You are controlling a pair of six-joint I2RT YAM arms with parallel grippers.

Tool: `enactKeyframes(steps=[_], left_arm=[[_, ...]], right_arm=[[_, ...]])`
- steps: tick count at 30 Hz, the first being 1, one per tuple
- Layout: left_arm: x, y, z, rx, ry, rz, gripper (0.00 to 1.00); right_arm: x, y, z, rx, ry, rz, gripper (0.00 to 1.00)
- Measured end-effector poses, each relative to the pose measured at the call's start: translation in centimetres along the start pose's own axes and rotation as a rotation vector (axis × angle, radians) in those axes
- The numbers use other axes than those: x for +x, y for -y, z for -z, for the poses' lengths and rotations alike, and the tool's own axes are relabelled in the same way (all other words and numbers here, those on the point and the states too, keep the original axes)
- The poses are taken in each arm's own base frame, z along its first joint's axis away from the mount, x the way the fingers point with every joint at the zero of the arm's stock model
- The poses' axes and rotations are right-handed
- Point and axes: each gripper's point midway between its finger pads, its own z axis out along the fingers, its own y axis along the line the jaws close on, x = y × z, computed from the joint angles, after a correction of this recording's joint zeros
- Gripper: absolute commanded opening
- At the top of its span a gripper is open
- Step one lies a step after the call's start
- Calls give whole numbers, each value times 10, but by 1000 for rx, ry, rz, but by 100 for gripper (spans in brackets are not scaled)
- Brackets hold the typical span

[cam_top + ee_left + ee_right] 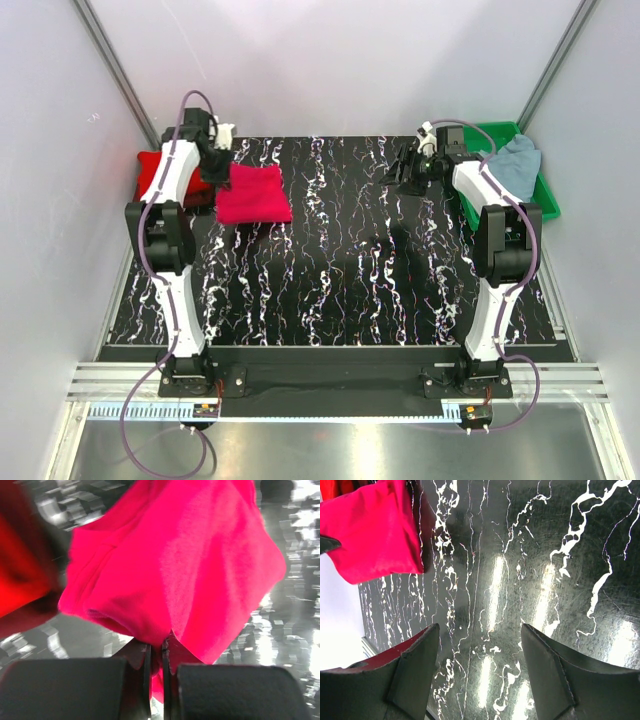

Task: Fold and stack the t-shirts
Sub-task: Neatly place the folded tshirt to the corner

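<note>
Black fingers of the left gripper are seen clamped on a fold of the crimson cloth t-shirt, with the cloth pinched between them. That shirt is folded to a rough square with soft creases and is placed at the far left of the black white-veined table. Its gripped edge is lifted off the surface. Just beside it, at the table's left edge, a bright red cloth pile is noted. A pale grey-blue cloth t-shirt is heaped in the green plastic tray at the far right. The right gripper is held with its jaws wide apart and nothing between them, above the table's far right. Bare table surface is recorded between the crimson shirt and the right gripper, and across the near half.
</note>
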Motion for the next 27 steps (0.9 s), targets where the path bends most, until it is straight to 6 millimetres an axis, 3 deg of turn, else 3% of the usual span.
enactKeyframes(steps=[6,9,18,27], left_arm=[[-2,-58,21,-155,14,9,0],[-10,-74,31,-219,38,-1,0],[-62,-71,65,-284,190,-77,0],[-66,-76,70,-330,197,-95,0]], right_arm=[[6,4,-1,6,-12,-11,74],[10,7,-2,9,-19,-17,74],[13,5,3,10,-19,-18,74],[14,3,7,8,-12,-14,74]])
